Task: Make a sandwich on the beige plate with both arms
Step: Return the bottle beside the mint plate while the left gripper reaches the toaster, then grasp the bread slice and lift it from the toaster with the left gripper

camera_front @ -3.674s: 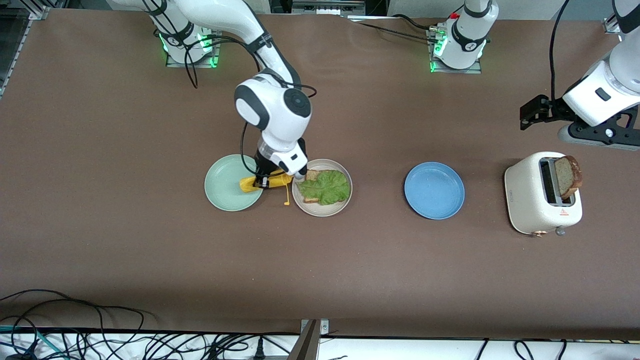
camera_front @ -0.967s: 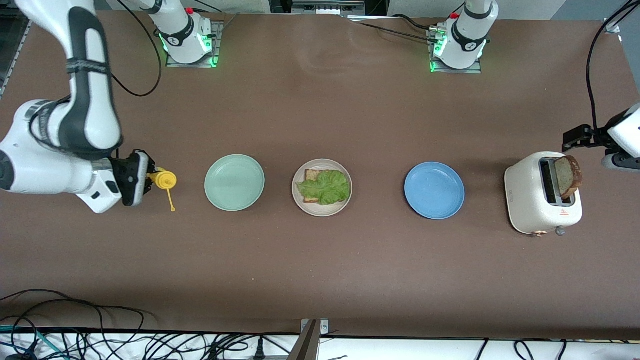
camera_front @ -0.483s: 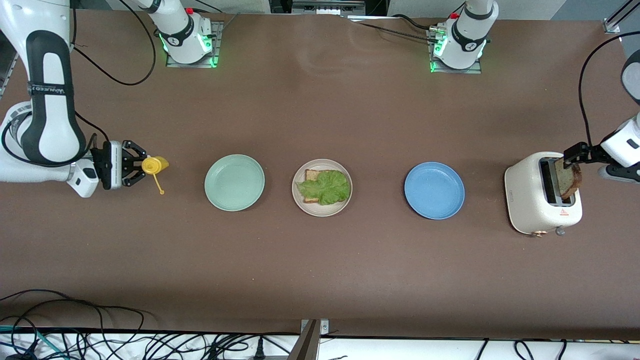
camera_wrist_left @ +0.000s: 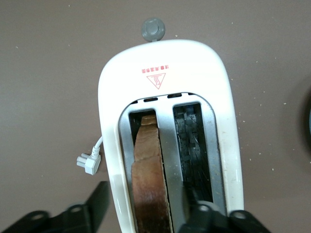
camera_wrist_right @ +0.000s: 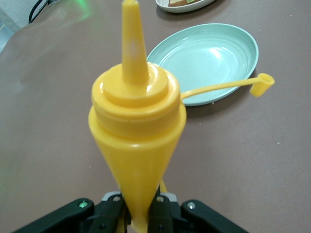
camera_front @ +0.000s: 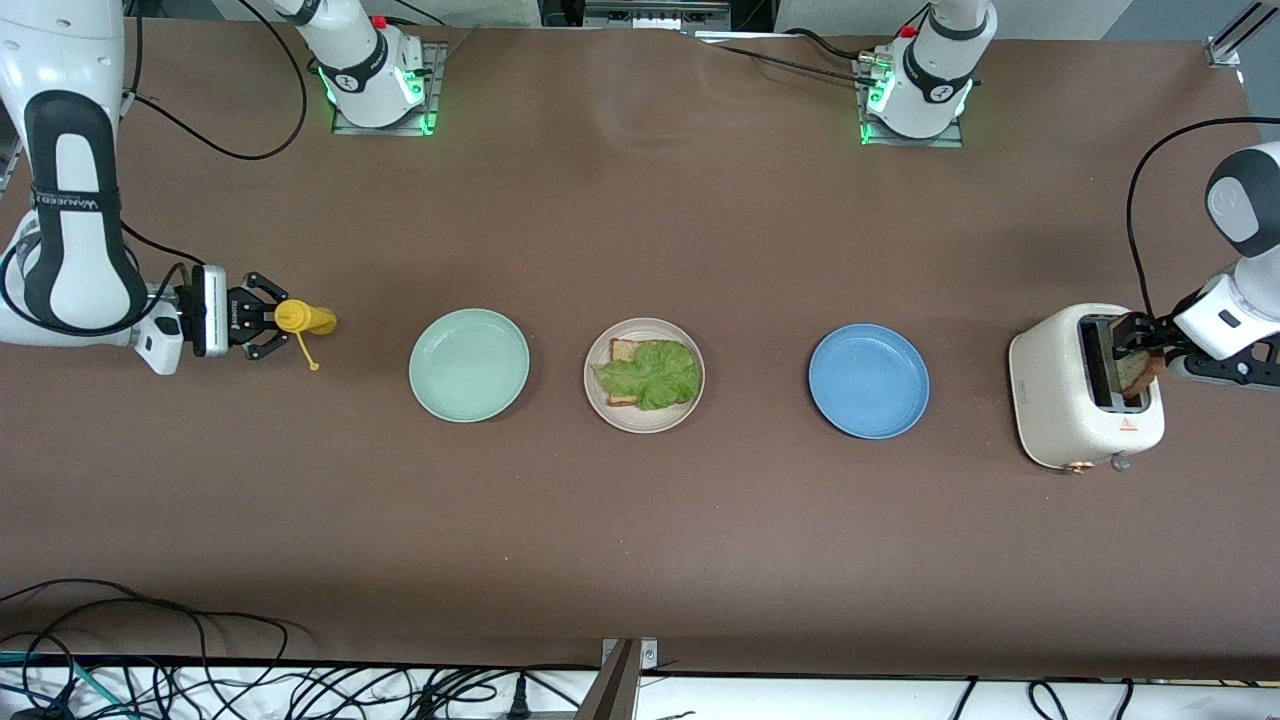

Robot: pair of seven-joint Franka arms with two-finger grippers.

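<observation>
Beige plate (camera_front: pixel 690 402) sits mid-tabletop (camera_front: pixel 640 520) between mint plate (camera_front: pixel 469 365) and blue plate (camera_front: pixel 868 381); its bread slice (camera_front: pixel 621 352) and lettuce (camera_front: pixel 650 375) lie flat. Left end effector (camera_front: pixel 1138 347) straddles the toast (camera_wrist_left: pixel 150 184) standing on edge in the toaster (camera_front: pixel 1060 400); grip cannot be told. Right end effector (camera_front: pixel 268 318) pinches the yellow bottle (camera_front: pixel 305 320), nozzle up.

Beige plate (camera_front: pixel 661 422): round, shallow, flat on table, mid-table. On it 1 tan bread slice (camera_front: pixel 624 350), brown crust, lying flat, bare corner at 10 o'clock. Ruffled green lettuce leaf (camera_front: pixel 654 375) on top, covering most of slice. No top slice.

Slice 2 (camera_wrist_left: pixel 148 179): upright on edge in toaster (camera_front: pixel 1070 420) slot, at 3 o'clock from plate.

Left arm (camera_front: pixel 1232 305): left gripper (camera_front: pixel 1132 334) over toaster, fingers (camera_wrist_left: pixel 98 205) astride slice 2, not pressed on it.

Right arm (camera_front: pixel 70 200): right gripper (camera_front: pixel 268 320) at 9 o'clock from plate, clamped on yellow squeeze bottle (camera_wrist_right: pixel 137 126).
</observation>
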